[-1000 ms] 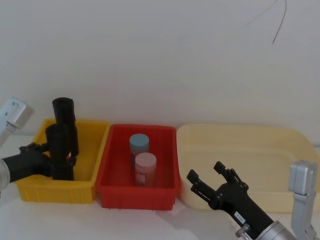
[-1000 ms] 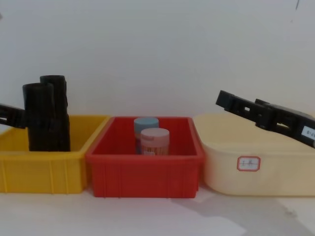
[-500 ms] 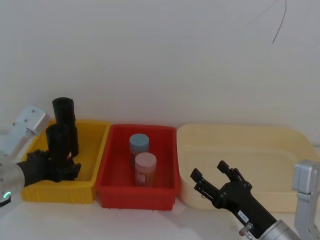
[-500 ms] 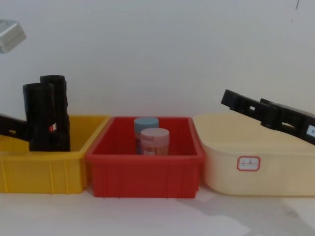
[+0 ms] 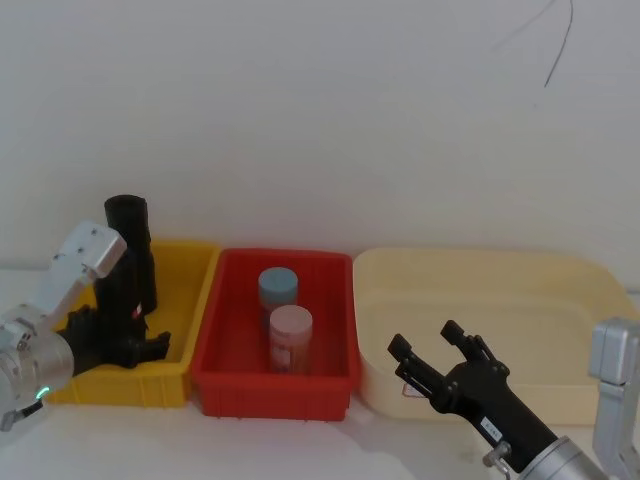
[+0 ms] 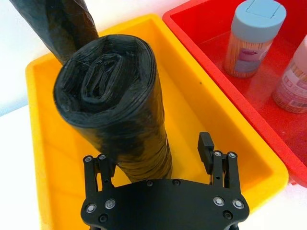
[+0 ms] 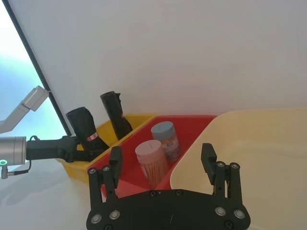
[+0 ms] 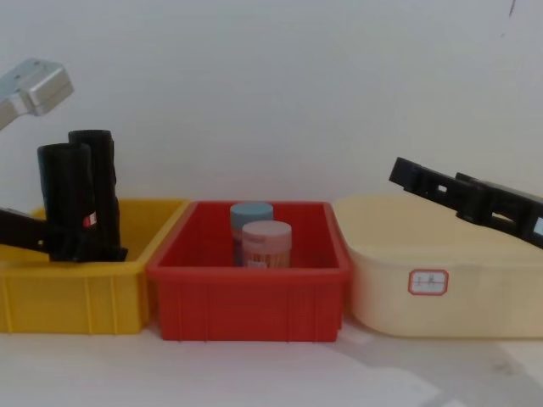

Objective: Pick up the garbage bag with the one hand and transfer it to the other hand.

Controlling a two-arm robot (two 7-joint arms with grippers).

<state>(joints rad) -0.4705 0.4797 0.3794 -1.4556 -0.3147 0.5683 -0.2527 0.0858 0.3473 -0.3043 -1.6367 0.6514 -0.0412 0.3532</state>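
The garbage bag [image 6: 115, 110] stands upright in the yellow bin [image 5: 190, 285] at the left, with a second black roll [image 5: 128, 215] just behind. The left gripper [image 6: 149, 152] straddles it with fingers spread. The right gripper [image 5: 424, 336], fingers released, hovers at the cream tub's [image 5: 500, 262] near edge.

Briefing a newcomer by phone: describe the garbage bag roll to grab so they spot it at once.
Find the yellow bin, the leftmost container in the row. Two black rolls stand in it, and the garbage bag is the nearer one. It carries a small red-and-white sticker on its side.
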